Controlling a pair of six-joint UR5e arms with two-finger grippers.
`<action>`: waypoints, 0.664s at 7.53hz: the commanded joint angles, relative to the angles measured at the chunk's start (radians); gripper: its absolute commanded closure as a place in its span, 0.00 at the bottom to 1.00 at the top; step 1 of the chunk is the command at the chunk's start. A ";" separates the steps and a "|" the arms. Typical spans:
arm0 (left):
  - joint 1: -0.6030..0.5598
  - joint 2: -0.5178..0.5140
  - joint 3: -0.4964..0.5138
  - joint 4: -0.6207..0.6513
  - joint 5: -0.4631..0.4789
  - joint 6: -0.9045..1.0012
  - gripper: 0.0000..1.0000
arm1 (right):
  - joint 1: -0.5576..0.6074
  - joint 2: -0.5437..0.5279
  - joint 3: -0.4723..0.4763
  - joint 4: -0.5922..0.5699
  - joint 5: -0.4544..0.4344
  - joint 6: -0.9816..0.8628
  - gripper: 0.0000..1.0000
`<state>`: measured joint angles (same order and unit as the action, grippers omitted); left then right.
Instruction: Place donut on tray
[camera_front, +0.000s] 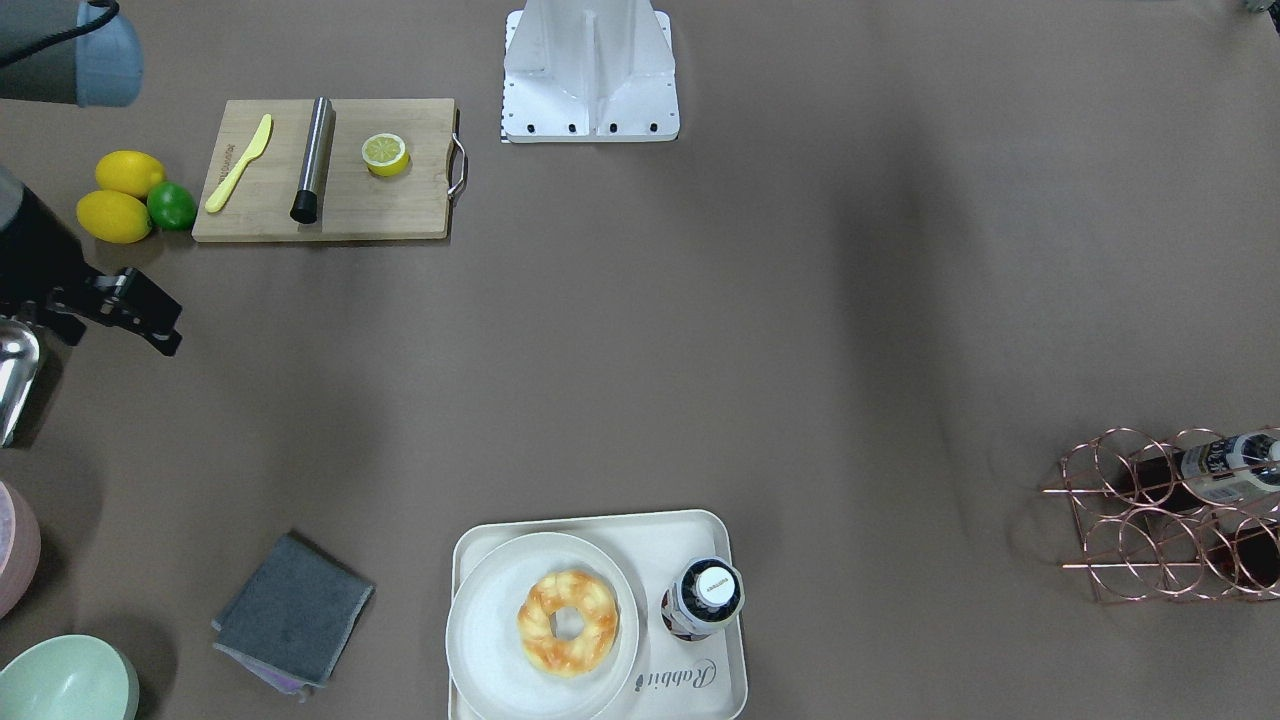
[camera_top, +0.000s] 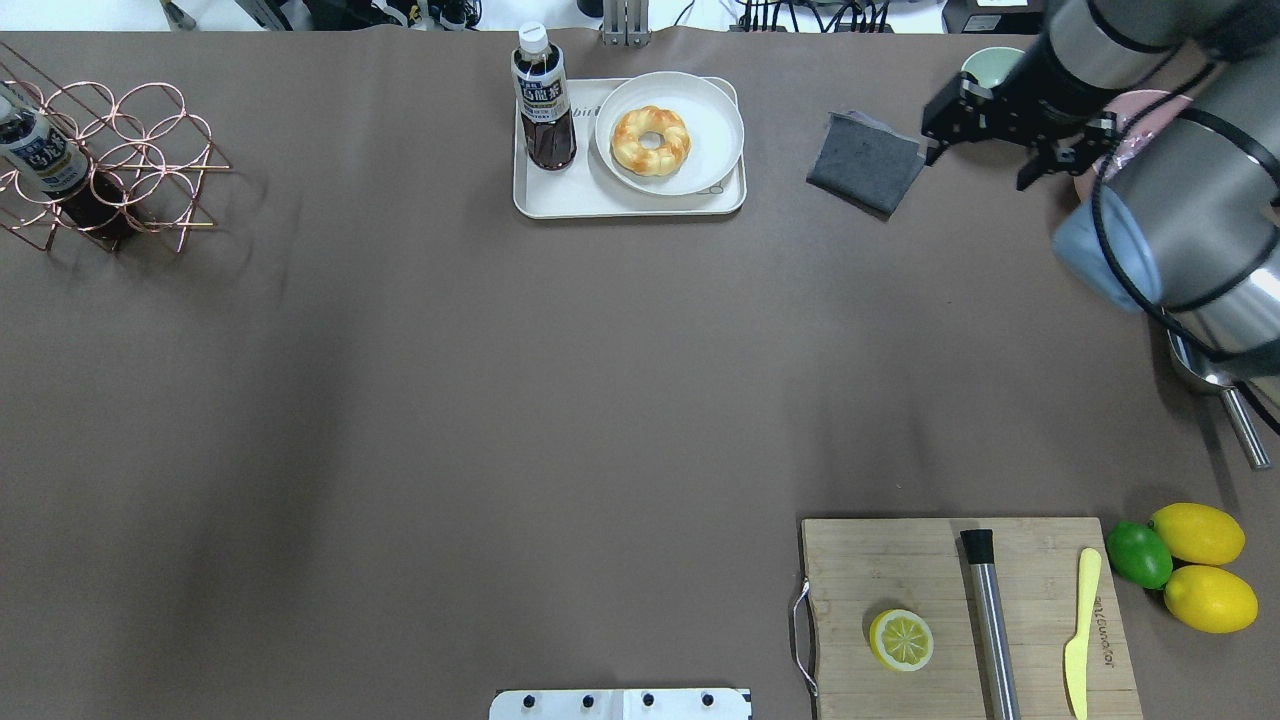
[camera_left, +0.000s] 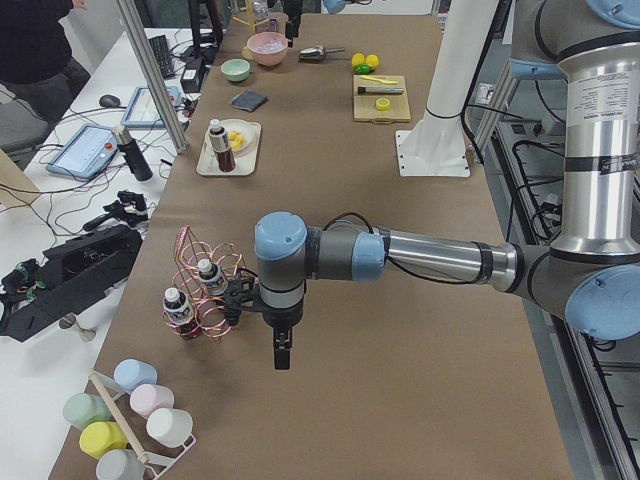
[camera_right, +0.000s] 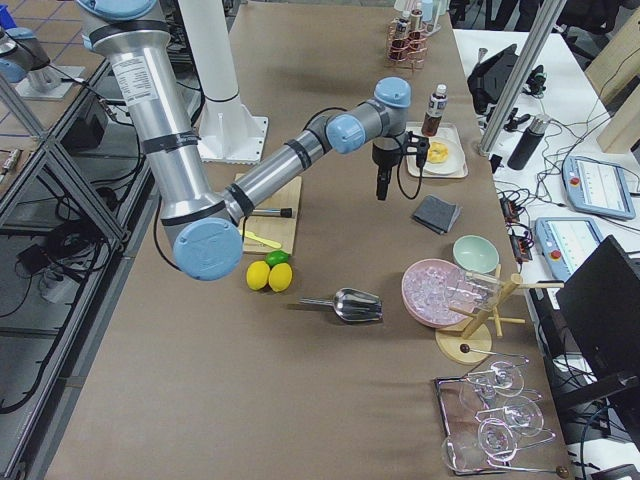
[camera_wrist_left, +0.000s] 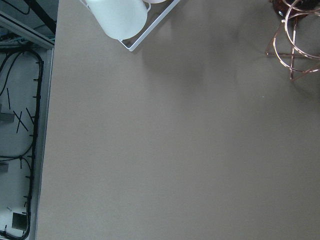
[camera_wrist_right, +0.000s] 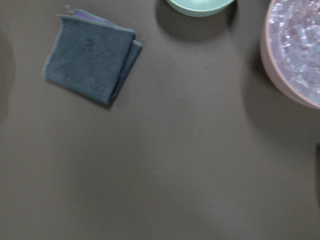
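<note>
The donut (camera_front: 568, 622), golden-orange and twisted, lies on a round white plate (camera_front: 485, 645). The plate stands on the cream tray (camera_front: 712, 540), at the table's far edge from the robot. Donut (camera_top: 651, 140) and tray (camera_top: 560, 203) also show in the overhead view. My right gripper (camera_right: 382, 192) hangs above bare table beside a grey cloth, to the right of the tray in the overhead view (camera_top: 985, 125); its fingers look apart and empty. My left gripper (camera_left: 282, 358) hovers near the wire rack, far from the tray; I cannot tell its state.
A dark drink bottle (camera_top: 543, 105) stands on the tray beside the plate. The folded grey cloth (camera_top: 865, 162) lies right of the tray. A wooden board (camera_top: 1040, 560) with a lemon half (camera_top: 901, 640), lemons, bowls and a copper wire rack (camera_top: 110, 160) ring the table.
</note>
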<state>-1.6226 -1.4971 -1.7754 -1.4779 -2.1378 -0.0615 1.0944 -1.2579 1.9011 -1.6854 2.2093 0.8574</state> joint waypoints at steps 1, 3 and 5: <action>0.000 0.009 0.013 -0.001 0.001 0.000 0.02 | 0.103 -0.211 0.024 -0.008 0.015 -0.344 0.00; -0.002 0.011 0.014 0.001 0.001 -0.001 0.02 | 0.235 -0.262 -0.068 -0.072 0.015 -0.667 0.00; -0.002 0.011 0.020 -0.001 0.001 0.000 0.02 | 0.371 -0.314 -0.112 -0.129 0.015 -0.896 0.00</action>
<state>-1.6236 -1.4869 -1.7605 -1.4776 -2.1368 -0.0627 1.3480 -1.5210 1.8315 -1.7717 2.2242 0.1706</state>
